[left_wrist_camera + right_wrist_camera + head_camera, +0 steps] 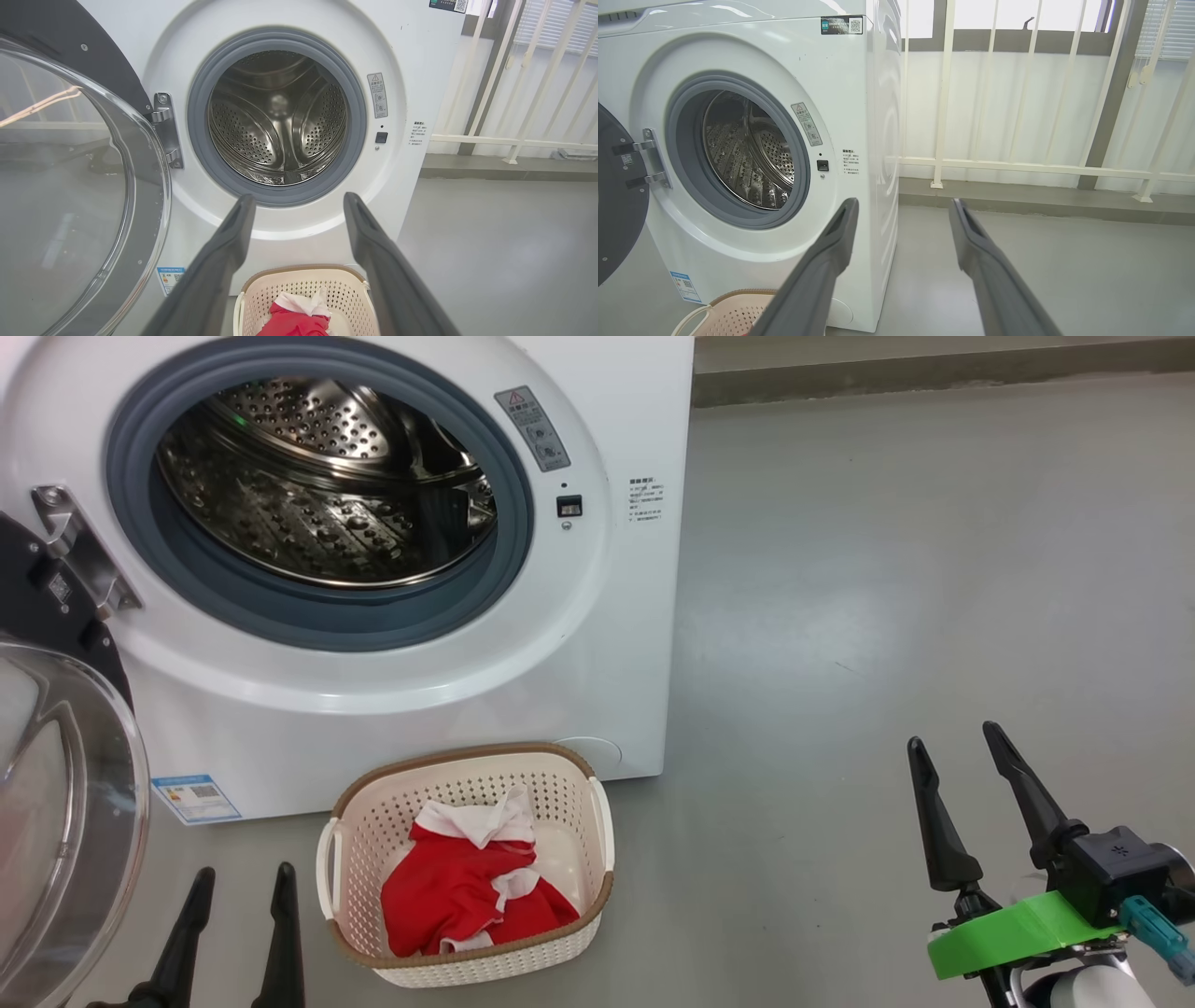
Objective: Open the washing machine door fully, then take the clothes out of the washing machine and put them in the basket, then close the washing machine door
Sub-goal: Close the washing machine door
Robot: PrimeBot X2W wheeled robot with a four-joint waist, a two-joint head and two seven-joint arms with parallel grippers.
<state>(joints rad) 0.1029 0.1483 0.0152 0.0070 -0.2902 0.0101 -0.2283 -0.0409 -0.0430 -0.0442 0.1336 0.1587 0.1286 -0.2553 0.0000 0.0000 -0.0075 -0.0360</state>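
The washing machine (pixel 597 644) (pixel 420 70) (pixel 850 116) stands with its door (pixel 65 821) (pixel 70 186) (pixel 616 196) swung wide to the left; the steel drum (pixel 327 485) (pixel 278 116) holds nothing I can see. On the floor in front of it, the basket (pixel 597 821) (pixel 299 280) (pixel 733 312) holds the red clothes (pixel 457 896) (pixel 292 322) with white trim. My left gripper (pixel 243 882) (pixel 299 205) is open just left of the basket. My right gripper (pixel 952 742) (pixel 903 207) is open over bare floor, far right of the basket.
Grey floor (pixel 887 569) stretches to the machine's right. A cream railing (pixel 1017 163) and a low ledge (pixel 1041 200) run along the wall behind. A green tape band (pixel 1018 933) wraps my right wrist.
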